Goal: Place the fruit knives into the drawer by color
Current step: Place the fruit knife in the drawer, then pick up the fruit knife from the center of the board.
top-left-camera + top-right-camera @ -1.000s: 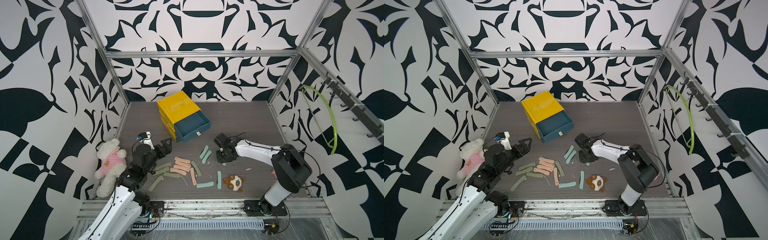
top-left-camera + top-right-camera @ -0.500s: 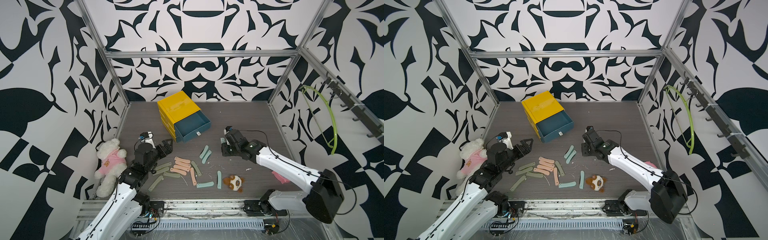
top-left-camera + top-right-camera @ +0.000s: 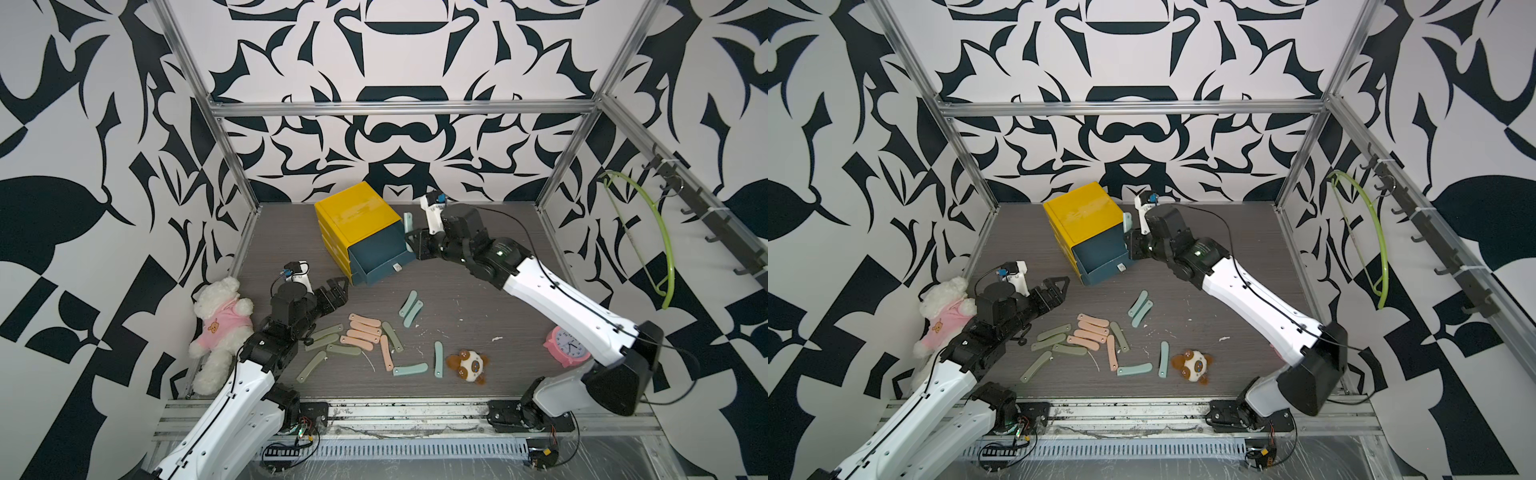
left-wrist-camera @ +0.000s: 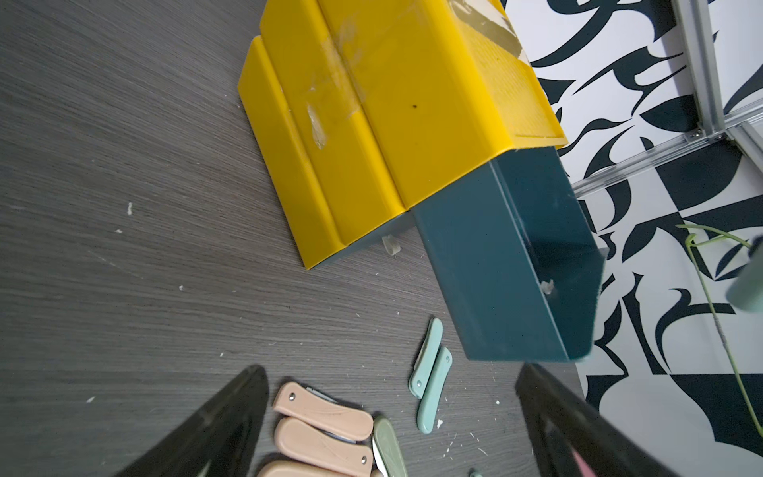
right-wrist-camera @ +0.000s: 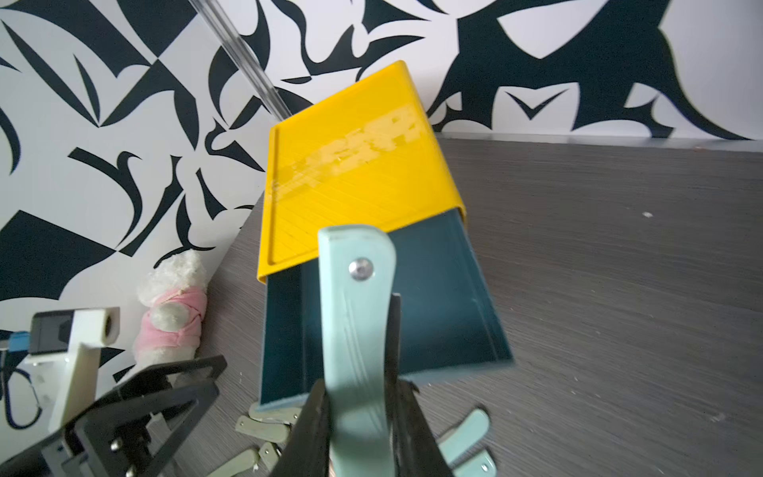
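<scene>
Right wrist view: right tool (image 5: pixel 358 396) pinches a teal knife (image 5: pixel 356 305).

The right gripper (image 5: pixel 359 396) clamps a teal fruit knife (image 5: pixel 355 322) between its black fingers, and the knife sticks out past the fingertips, with a silver rivet near its free end. Behind it stands the yellow cabinet (image 5: pixel 355 165), its top drawer (image 5: pixel 454 297) pulled out. Olive knives (image 5: pixel 260 427) and teal knives (image 5: pixel 466 429) lie on the grey table (image 5: pixel 619 289) near the drawer front. A white plush bear (image 5: pixel 173 314) in pink lies beside the wall.
</scene>
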Controlling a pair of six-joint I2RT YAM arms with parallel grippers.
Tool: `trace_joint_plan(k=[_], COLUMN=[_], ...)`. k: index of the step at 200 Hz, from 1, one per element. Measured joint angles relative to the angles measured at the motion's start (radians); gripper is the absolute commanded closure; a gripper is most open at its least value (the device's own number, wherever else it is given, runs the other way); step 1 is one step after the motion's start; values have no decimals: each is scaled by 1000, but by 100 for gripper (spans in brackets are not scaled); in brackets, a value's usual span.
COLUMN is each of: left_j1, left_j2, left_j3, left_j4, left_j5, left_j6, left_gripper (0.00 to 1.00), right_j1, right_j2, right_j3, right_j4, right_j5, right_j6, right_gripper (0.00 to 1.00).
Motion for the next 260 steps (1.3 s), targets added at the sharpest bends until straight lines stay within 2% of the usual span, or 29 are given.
trace_joint_plan(k=[34, 59, 71, 97, 110, 157, 204, 260], left_j1=[0, 0, 0, 0, 0, 0, 0, 0], left_j2=[-1, -2, -2, -2, -2, -1, 12, 43], left_j3=[2, 2, 2, 2, 2, 2, 22, 105], left_j4=[-5, -11, -14, -19, -19, -19, -35, -58], left_j5=[10, 18, 19, 22, 22, 26, 35, 85], left_j6=[8, 11, 11, 14, 17, 22, 34, 79], left_gripper=[1, 1, 1, 1, 1, 1, 1, 1], right_j1=[1, 1, 0, 0, -2, -2, -2, -4], right_j2=[186, 248, 257, 255, 255, 247, 167, -125], right_j3=[112, 120, 120, 126, 134, 154, 151, -29], right_j4=[12, 0, -8, -11, -11, -6, -14, -8], right_j5=[-21, -24, -24, -26, -26, -24, -26, -28], right_j6=[-15, -16, -16, -17, -14, -10, 8, 44], right_gripper=[85, 83, 79, 61, 56, 52, 49, 44])
